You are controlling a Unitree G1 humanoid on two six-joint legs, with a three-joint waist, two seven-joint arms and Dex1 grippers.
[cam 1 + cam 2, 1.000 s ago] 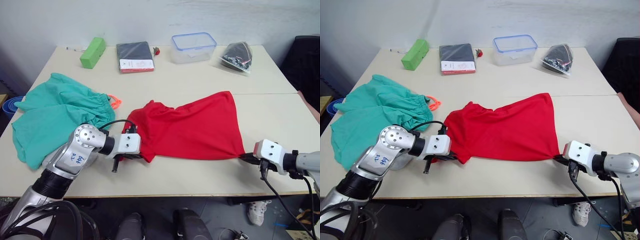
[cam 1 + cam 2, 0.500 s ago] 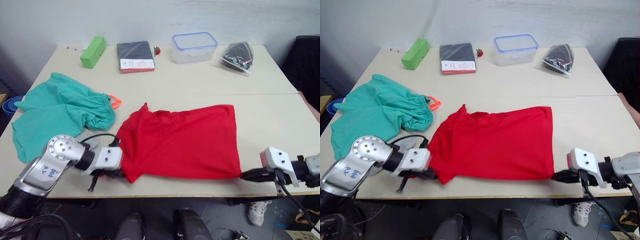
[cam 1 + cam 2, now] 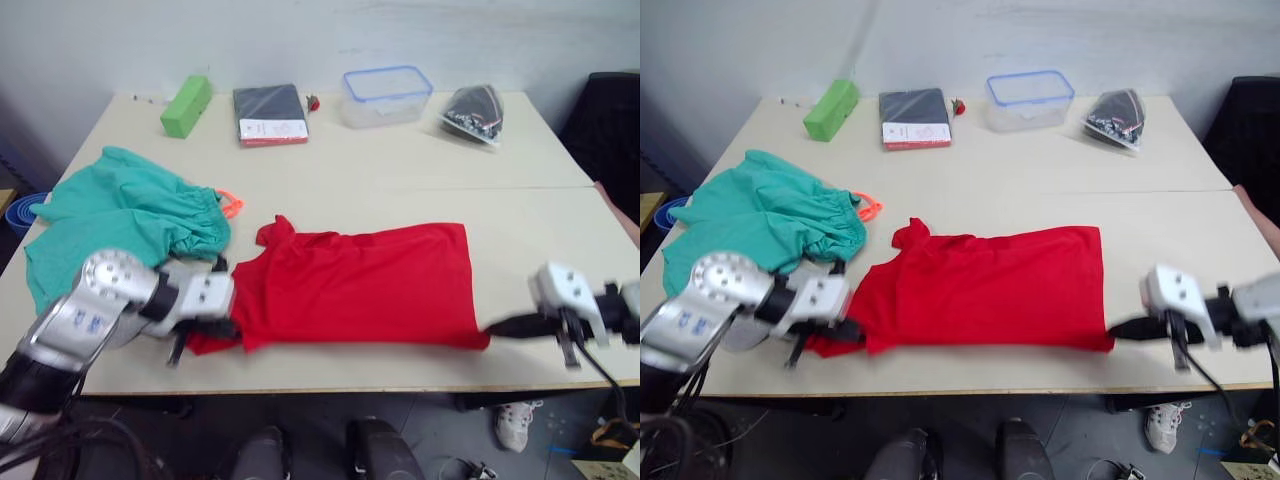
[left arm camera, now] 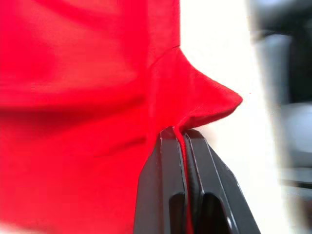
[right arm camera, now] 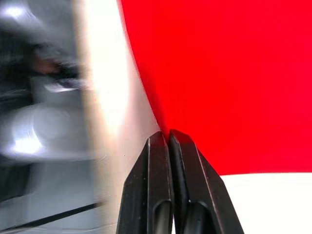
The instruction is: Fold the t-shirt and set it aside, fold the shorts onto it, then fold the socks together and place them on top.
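Observation:
The red t-shirt [image 3: 360, 285] lies stretched sideways across the front of the table. My left gripper [image 3: 228, 328] is shut on the t-shirt's near left end, with the cloth pinched between its black fingers [image 4: 168, 170]. My right gripper [image 3: 492, 327] is shut on the shirt's near right corner [image 5: 165, 129]. The teal-green shorts [image 3: 115, 225] lie bunched at the left of the table, their orange drawstring [image 3: 233, 205] showing. The socks are partly hidden by my left arm.
Along the table's far edge sit a green block [image 3: 186, 103], a black packet [image 3: 269, 112], a clear lidded box [image 3: 387, 95] and a bag of small parts [image 3: 474, 108]. The table's front edge [image 3: 380, 385] runs just below both grippers.
Both grippers still hold the t-shirt. The left end has been drawn a little outward to the left, and a small flap now stands up at the shirt's upper left.

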